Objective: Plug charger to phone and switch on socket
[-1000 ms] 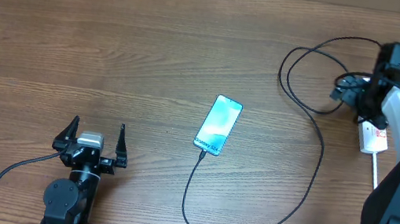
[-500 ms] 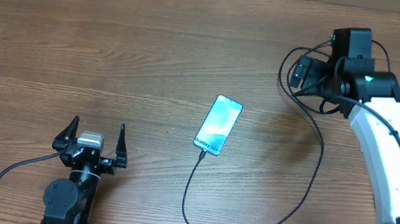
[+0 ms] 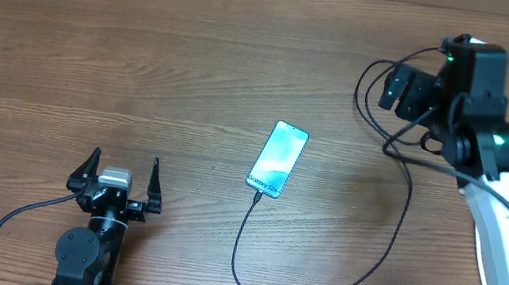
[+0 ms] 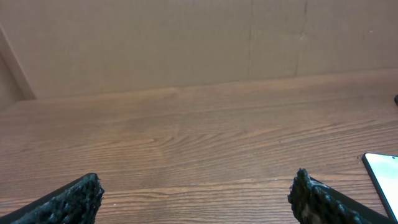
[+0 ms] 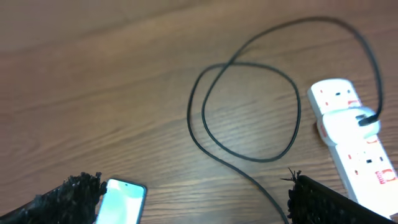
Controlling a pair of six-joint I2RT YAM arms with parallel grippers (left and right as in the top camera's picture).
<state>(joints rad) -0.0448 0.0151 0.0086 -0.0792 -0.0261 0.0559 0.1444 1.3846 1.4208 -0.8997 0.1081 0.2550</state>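
Gaping wide with nothing between its fingers, the right gripper (image 3: 402,89) hung over the far right part of the table (image 3: 148,46), above a loose loop of the charger (image 3: 409,201). Its wrist view showed the socket (image 5: 354,158) just right of that loop, lying flat on the wood, with the black cable's far end reaching a white block seated on it. Whether a switch was on could not be told. From the loop the thin cable ran toward the near edge, curved left and climbed to meet the near end of the phone (image 3: 277,158). That phone lay face up near the table's middle, screen lit pale blue, slightly tilted. The left gripper (image 3: 125,159) sat well left of the phone near the front edge, jaws likewise spread and holding nothing.
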